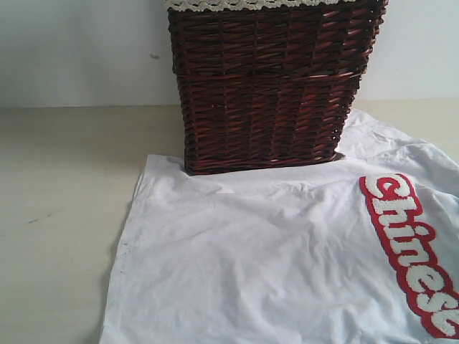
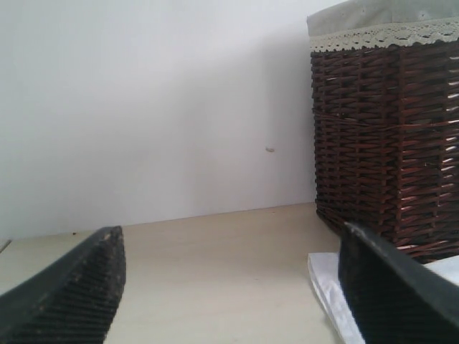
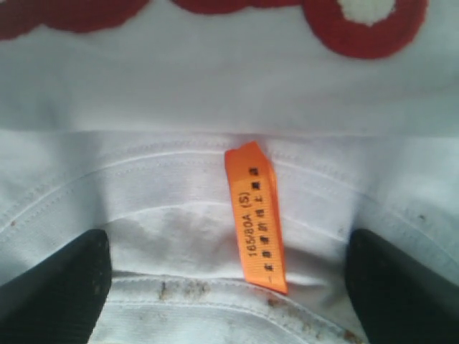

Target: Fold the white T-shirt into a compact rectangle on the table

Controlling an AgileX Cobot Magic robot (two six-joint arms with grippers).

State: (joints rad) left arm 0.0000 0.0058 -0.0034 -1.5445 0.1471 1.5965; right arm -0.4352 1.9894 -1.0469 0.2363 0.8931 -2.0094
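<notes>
- Right gripper (image 3: 229, 290) spread wide at shirt (image 1: 272, 258) collar, tag (image 3: 257, 218) centred — I'd drop straight and pinch both layers.
- Left gripper (image 2: 229, 301) spread, empty, left of basket (image 2: 387, 143) — I'd take the far-left corner.

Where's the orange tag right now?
In the right wrist view only: the orange tag lies on the T-shirt collar, near the red lettering, between the right arm's open fingers.
</notes>
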